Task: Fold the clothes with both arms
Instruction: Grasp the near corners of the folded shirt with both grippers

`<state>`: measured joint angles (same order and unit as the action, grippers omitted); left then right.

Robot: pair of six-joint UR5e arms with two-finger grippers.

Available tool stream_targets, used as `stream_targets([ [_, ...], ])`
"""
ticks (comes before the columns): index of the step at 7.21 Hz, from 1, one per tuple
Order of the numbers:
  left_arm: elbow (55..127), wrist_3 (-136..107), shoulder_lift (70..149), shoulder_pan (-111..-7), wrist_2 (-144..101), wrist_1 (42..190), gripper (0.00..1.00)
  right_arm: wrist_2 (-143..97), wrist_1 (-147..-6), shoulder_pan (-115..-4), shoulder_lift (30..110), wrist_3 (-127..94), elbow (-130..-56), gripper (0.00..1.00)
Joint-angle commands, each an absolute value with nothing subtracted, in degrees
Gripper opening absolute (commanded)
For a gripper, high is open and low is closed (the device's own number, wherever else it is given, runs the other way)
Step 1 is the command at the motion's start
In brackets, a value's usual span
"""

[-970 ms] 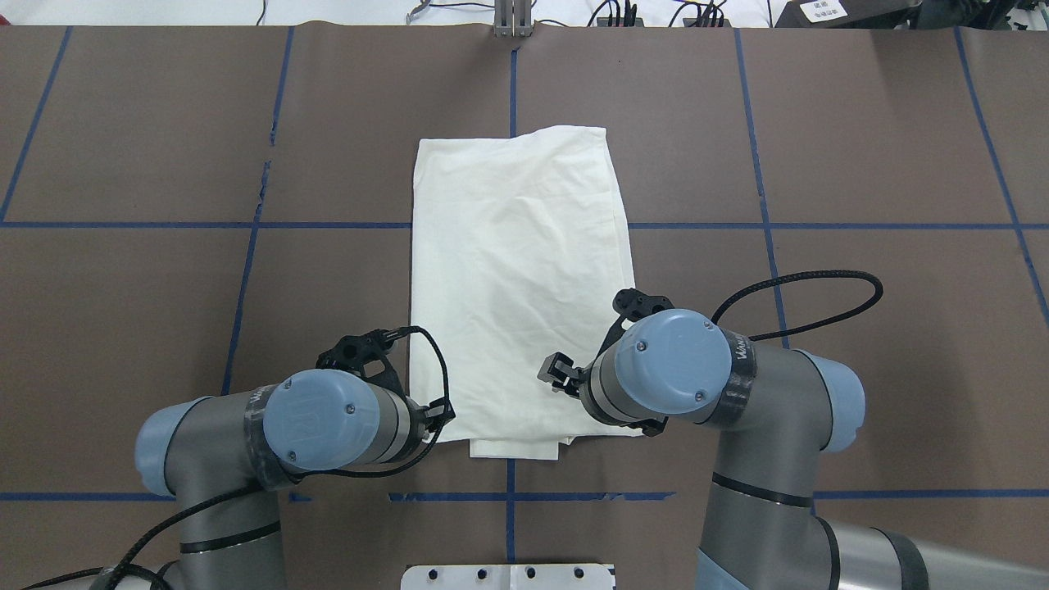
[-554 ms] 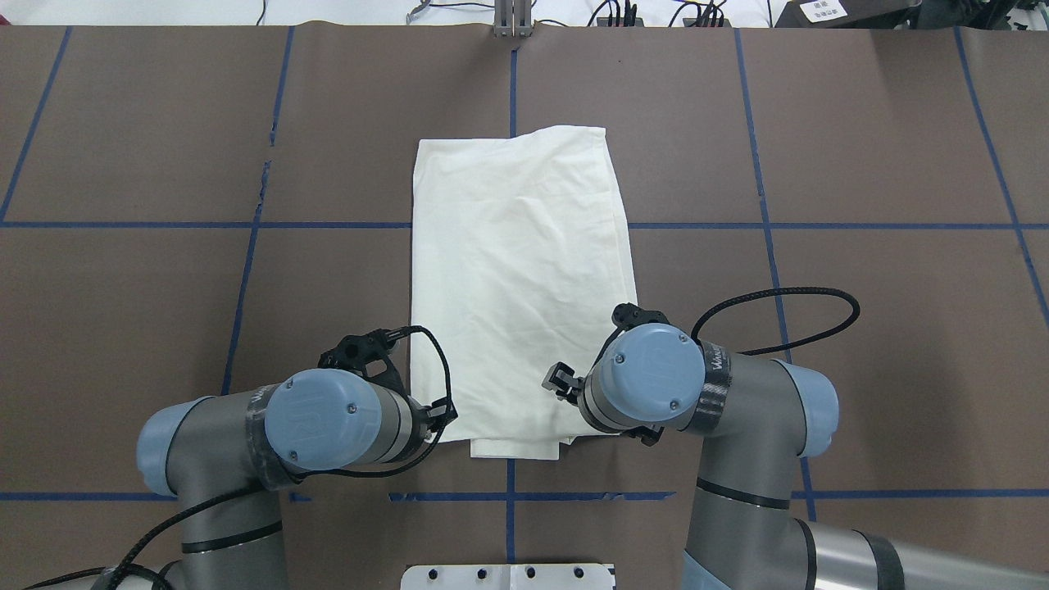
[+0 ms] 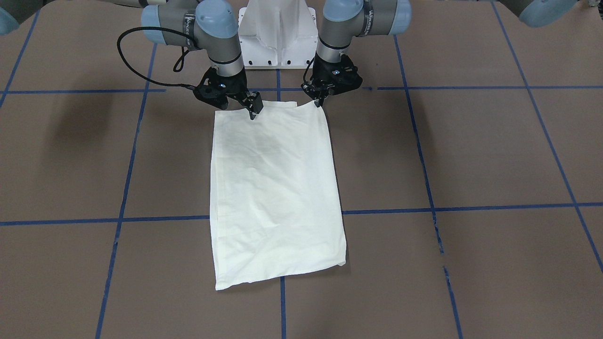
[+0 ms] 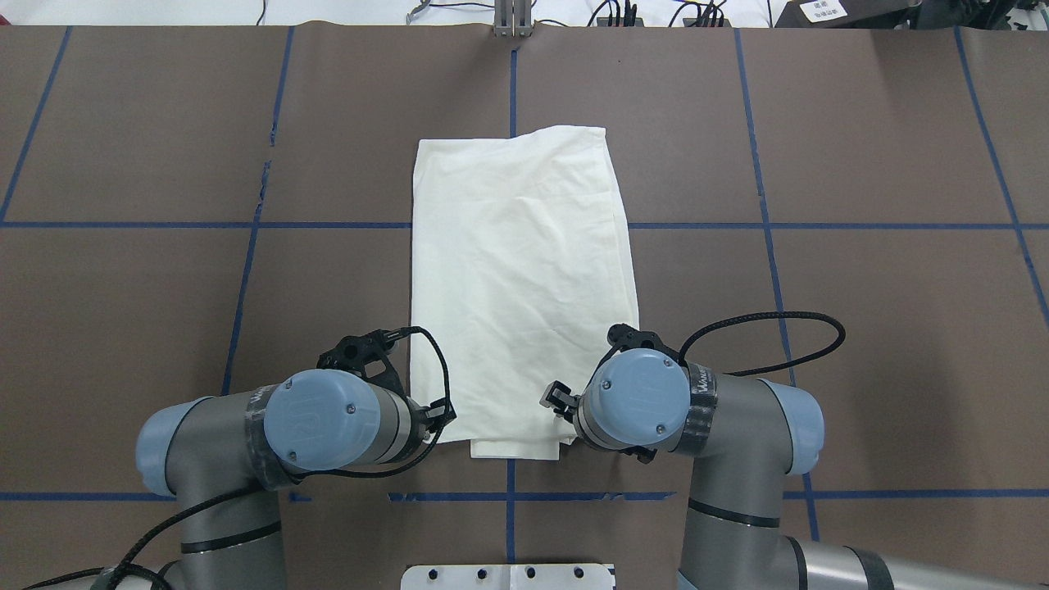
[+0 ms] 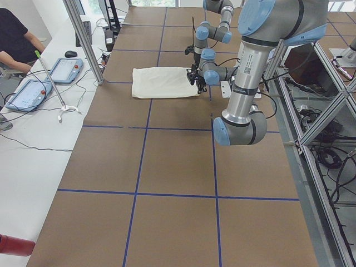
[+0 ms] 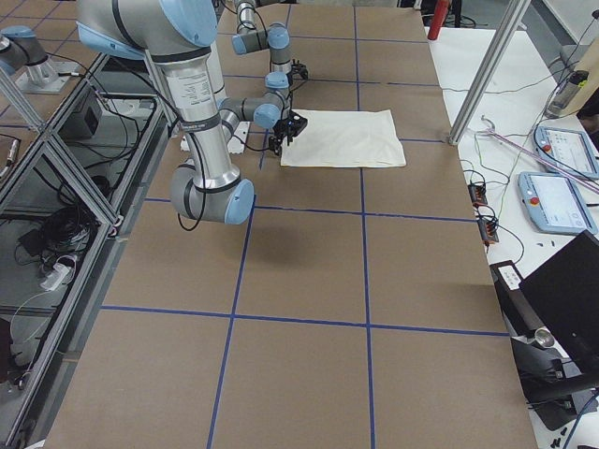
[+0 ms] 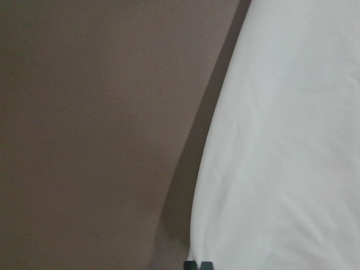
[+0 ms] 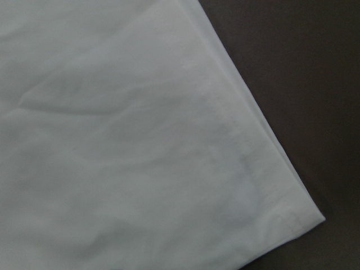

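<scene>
Table (image 4: 123, 328), right gripper (image 3: 253, 111) lowering open onto T-shirt (image 4: 516, 270), left gripper (image 3: 319, 101) pinching it

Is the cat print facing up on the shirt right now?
No, the shirt shows only plain cream fabric on top in the overhead view, with no print or lettering.

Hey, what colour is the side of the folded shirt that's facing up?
The shirt shows plain cream, no print; clearest from overhead.
</scene>
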<state>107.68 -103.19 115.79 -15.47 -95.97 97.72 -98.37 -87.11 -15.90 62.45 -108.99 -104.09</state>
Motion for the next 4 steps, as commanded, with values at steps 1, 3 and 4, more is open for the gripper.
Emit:
stream_targets([
  [1,107.7,-103.2,115.8,-15.5,-96.0,97.8,0.00,-97.2,-87.0,-15.3,62.4,-109.1,-103.5,1.00],
  [3,107.7,-103.2,115.8,-15.5,-96.0,97.8,0.00,-96.7,-87.0,-15.3,62.0,-109.3,-103.4,1.00],
  [4,107.7,-103.2,115.8,-15.5,-96.0,97.8,0.00,-96.7,-87.1,-15.3,62.0,-109.3,-103.4,1.00],
])
